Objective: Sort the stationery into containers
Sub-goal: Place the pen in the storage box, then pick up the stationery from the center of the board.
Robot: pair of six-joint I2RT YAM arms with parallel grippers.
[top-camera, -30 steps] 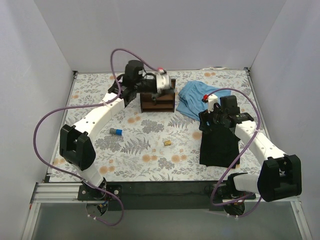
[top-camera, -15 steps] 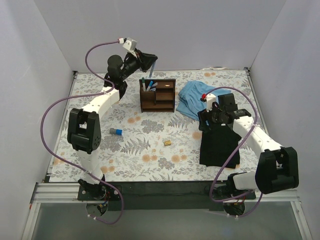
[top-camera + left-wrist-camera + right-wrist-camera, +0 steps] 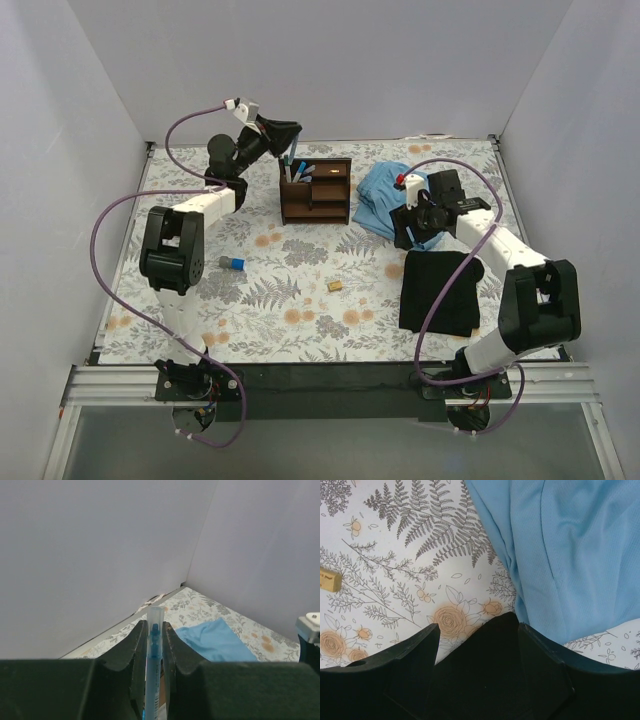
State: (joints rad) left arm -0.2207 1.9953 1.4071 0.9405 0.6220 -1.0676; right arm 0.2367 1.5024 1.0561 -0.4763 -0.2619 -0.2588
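The dark brown wooden organizer (image 3: pixel 316 190) stands at the back middle with several pens (image 3: pixel 298 172) upright in its tall slots. My left gripper (image 3: pixel 283 133) hovers above its left side, shut on a translucent blue pen (image 3: pixel 154 650) held between the fingers. A short blue-and-white cylinder (image 3: pixel 232 263) and a tiny tan block (image 3: pixel 335 285) lie on the floral table; the block also shows in the right wrist view (image 3: pixel 329 579). My right gripper (image 3: pixel 408 222) is open and low, with a corner of the black cloth (image 3: pixel 485 680) beyond its fingers.
A light blue cloth (image 3: pixel 390 195) lies right of the organizer, just beyond my right gripper; it fills the upper right of the right wrist view (image 3: pixel 560 545). The black cloth (image 3: pixel 440 290) lies front right. White walls enclose the table on three sides.
My left gripper moved from over the organizer toward the back with the blue pen. My right gripper moved from over the black cloth toward the light blue cloth.
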